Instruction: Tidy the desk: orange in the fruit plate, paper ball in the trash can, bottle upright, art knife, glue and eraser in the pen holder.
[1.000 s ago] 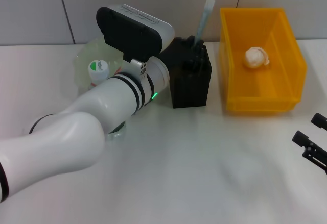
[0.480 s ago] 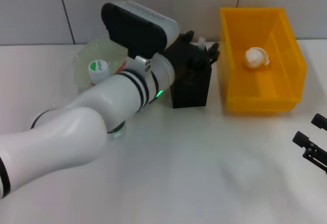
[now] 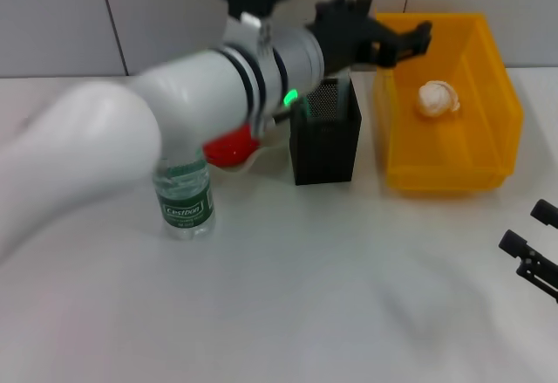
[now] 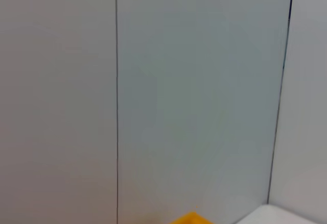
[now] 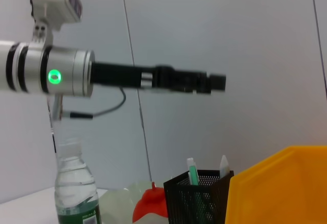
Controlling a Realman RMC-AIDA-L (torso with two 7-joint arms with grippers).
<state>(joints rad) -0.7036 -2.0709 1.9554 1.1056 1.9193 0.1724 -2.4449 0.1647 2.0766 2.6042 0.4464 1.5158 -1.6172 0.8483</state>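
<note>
My left gripper (image 3: 403,39) hangs open and empty in the air above the black mesh pen holder (image 3: 324,135) and the near edge of the yellow trash can (image 3: 488,152). From the right wrist view it (image 5: 214,82) stretches level, high over the pen holder (image 5: 196,202), where a green-capped stick (image 5: 193,174) and a white tip (image 5: 224,164) poke out. A crumpled paper ball (image 3: 438,98) lies in the trash can. The bottle (image 3: 184,196) stands upright with its green label. A red-orange fruit (image 3: 230,149) rests on the pale plate (image 5: 122,199) behind it. My right gripper (image 3: 532,239) is parked open at the right edge.
The left forearm (image 3: 131,139) sweeps across the left half of the table, above the bottle and plate. A grey panelled wall stands right behind the pen holder and bin. The left wrist view shows only that wall and a sliver of yellow bin (image 4: 191,218).
The left gripper lowered a pale blue stick into the pen holder, let go, then rose and swung toward the bin. The bottle and fruit have come into view. The right arm stayed still.
</note>
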